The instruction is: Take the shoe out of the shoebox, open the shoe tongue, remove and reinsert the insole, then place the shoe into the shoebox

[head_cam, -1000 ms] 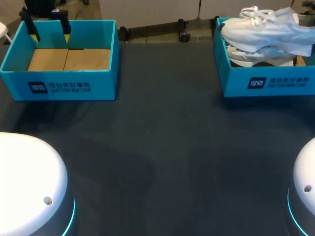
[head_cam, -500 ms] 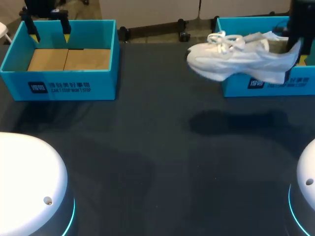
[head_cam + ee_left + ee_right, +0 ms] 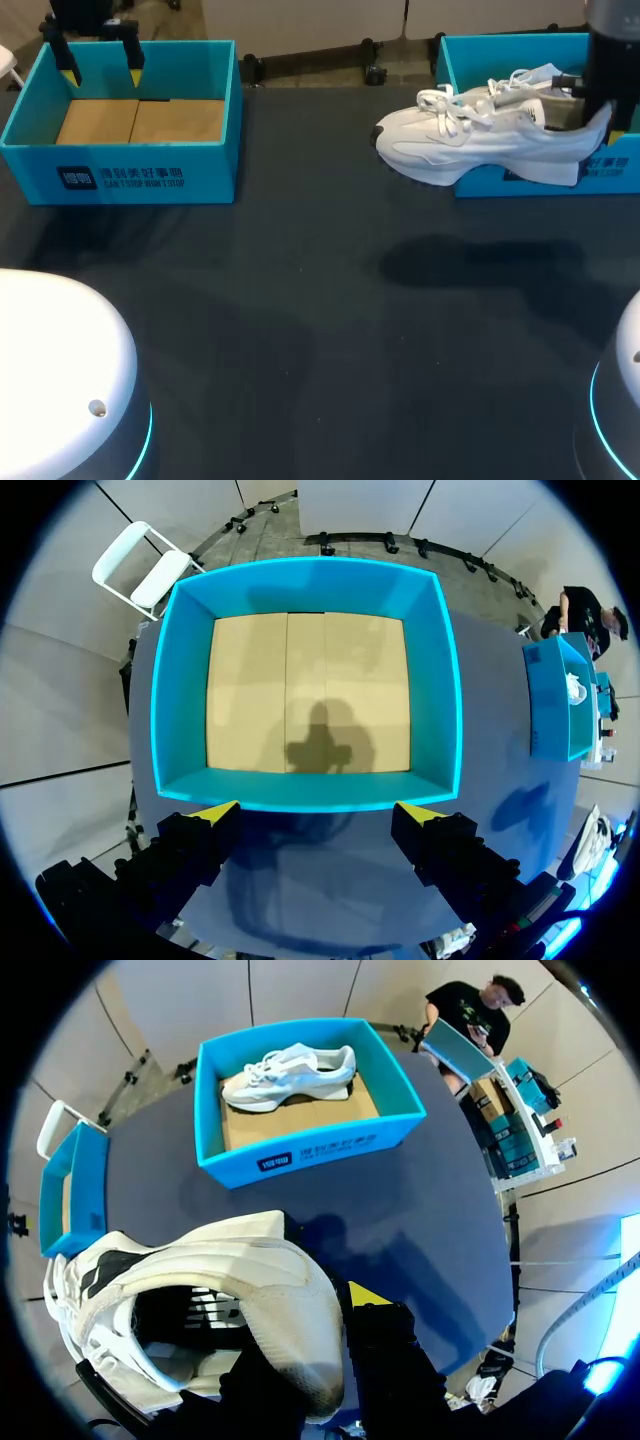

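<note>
A white sneaker (image 3: pixel 470 140) hangs in the air over the front left corner of the blue shoebox (image 3: pixel 520 180) at the table's far right, toe pointing left. My right gripper (image 3: pixel 600 108) is shut on its heel. In the right wrist view the heel (image 3: pixel 250 1300) fills the space between the fingers of that gripper (image 3: pixel 320 1305), and one yellow fingertip (image 3: pixel 365 1293) shows beside it. A second white shoe (image 3: pixel 290 1070) lies in the shoebox (image 3: pixel 300 1150) ahead. My left gripper (image 3: pixel 100 65) stands open above the near wall of the left box (image 3: pixel 120 175).
The left blue box (image 3: pixel 305 795) holds nothing but its cardboard floor, and my left gripper (image 3: pixel 318 820) hangs over its near wall. The dark table (image 3: pixel 320 330) stretches between and in front of the two boxes.
My right arm has lifted the sneaker out of the shoebox and carried it left and slightly down. The left arm has not moved.
</note>
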Action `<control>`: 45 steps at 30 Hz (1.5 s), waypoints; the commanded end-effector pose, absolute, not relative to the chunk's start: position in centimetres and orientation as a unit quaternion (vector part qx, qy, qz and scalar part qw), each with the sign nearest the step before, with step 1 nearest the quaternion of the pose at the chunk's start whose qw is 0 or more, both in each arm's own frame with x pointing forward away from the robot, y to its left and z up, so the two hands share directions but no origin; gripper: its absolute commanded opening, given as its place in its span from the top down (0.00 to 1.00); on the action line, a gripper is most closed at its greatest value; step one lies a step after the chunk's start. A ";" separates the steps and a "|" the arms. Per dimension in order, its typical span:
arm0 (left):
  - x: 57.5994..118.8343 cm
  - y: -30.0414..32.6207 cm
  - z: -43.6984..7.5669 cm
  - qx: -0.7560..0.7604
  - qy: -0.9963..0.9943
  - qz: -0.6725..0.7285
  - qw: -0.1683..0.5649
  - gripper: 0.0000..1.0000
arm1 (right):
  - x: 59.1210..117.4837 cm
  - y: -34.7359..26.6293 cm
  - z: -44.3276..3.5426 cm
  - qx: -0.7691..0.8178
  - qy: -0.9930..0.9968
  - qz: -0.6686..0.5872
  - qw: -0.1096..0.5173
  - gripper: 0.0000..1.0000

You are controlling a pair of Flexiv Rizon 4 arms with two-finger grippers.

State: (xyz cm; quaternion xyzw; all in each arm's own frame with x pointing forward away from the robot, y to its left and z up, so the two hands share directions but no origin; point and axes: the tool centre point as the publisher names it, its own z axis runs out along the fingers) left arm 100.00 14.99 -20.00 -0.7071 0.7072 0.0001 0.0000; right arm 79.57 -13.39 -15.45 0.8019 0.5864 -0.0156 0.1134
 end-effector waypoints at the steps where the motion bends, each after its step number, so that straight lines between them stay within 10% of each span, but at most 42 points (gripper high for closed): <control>1: 100.0 15.0 -20.0 -0.707 0.707 0.000 0.000 0.00 | 79.2 -11.7 -15.8 0.795 0.594 -0.024 0.122 1.00; 45: 100.0 15.0 -20.0 -0.707 0.707 0.000 0.000 0.00 | 68.6 3.8 -29.1 0.757 0.645 -0.041 0.092 1.00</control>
